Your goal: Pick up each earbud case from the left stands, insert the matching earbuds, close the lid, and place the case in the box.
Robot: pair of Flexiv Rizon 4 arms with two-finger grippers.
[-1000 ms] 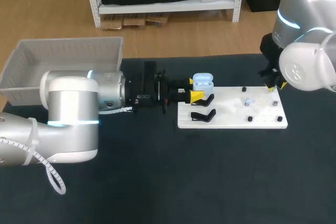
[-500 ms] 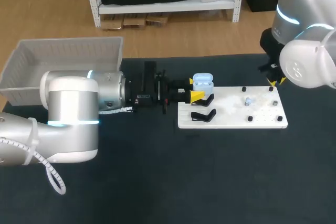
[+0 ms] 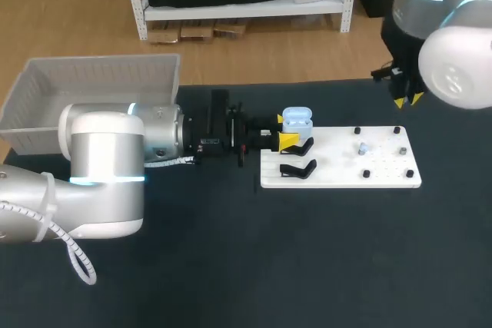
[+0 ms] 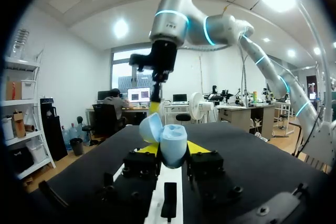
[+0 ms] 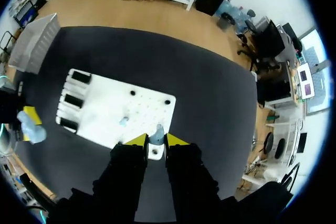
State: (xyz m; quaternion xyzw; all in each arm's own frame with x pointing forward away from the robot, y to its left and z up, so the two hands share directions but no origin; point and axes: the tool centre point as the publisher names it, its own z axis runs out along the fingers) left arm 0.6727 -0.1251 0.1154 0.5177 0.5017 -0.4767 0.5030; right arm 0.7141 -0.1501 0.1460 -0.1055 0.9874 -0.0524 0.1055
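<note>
My left gripper point(image 3: 284, 131) is shut on a light blue earbud case point(image 3: 297, 120) with its lid open, held level at the left end of the white board point(image 3: 338, 168). In the left wrist view the case point(image 4: 172, 139) sits between the yellow tips of the left gripper point(image 4: 170, 153). My right gripper point(image 3: 407, 101) hangs above the board's far right corner. In the right wrist view the right gripper point(image 5: 156, 142) is shut on a small pale earbud point(image 5: 156, 135). A second earbud point(image 3: 363, 147) lies on the board among black pegs.
Two empty black stands point(image 3: 297, 158) sit on the board's left end. A grey open box point(image 3: 92, 82) stands at the table's far left. Dark tabletop lies bare in front of the board.
My right gripper has closed on an earbud at the board's far right corner and lifted away from the board. The left arm and the case have not moved.
</note>
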